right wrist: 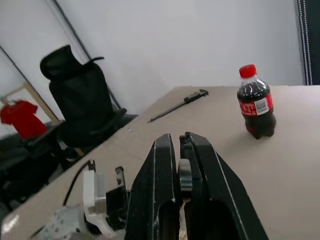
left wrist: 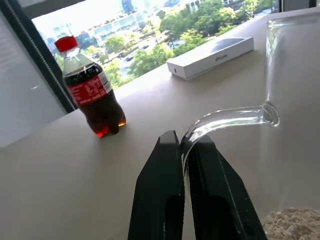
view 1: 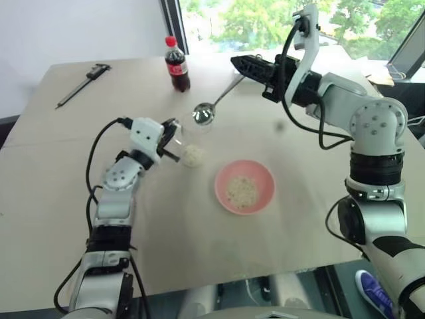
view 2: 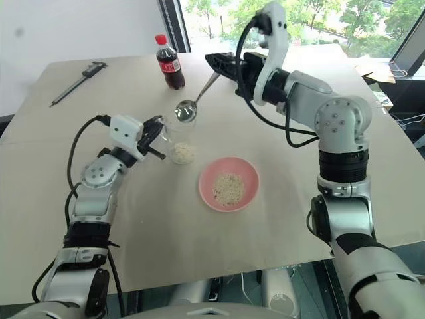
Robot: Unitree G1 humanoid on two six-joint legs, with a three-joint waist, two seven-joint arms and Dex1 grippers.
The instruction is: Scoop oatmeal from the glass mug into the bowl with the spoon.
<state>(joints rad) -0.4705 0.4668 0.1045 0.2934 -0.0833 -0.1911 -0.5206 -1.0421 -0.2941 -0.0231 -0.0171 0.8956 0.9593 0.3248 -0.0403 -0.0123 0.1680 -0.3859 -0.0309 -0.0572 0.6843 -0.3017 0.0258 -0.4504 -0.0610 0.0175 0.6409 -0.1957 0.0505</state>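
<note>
The glass mug (view 1: 190, 147) stands on the table left of centre, with a small heap of oatmeal (view 1: 192, 157) in its bottom. My left gripper (left wrist: 184, 142) is shut on the mug's curved glass handle. My right gripper (view 1: 242, 65) is raised over the far middle of the table and shut on the end of the spoon's handle. The spoon (view 1: 204, 114) slants down toward the mug, its shiny oval bowl just beyond the mug's far rim. The pink bowl (view 1: 264, 174) sits to the right of the mug with oatmeal (view 1: 242, 191) inside.
A cola bottle (view 1: 177, 64) with a red cap stands at the back of the table behind the mug. A dark caliper (view 1: 83, 83) lies at the far left corner. A white box (left wrist: 210, 57) lies at the far right edge. A black office chair (right wrist: 80, 105) stands beyond the table.
</note>
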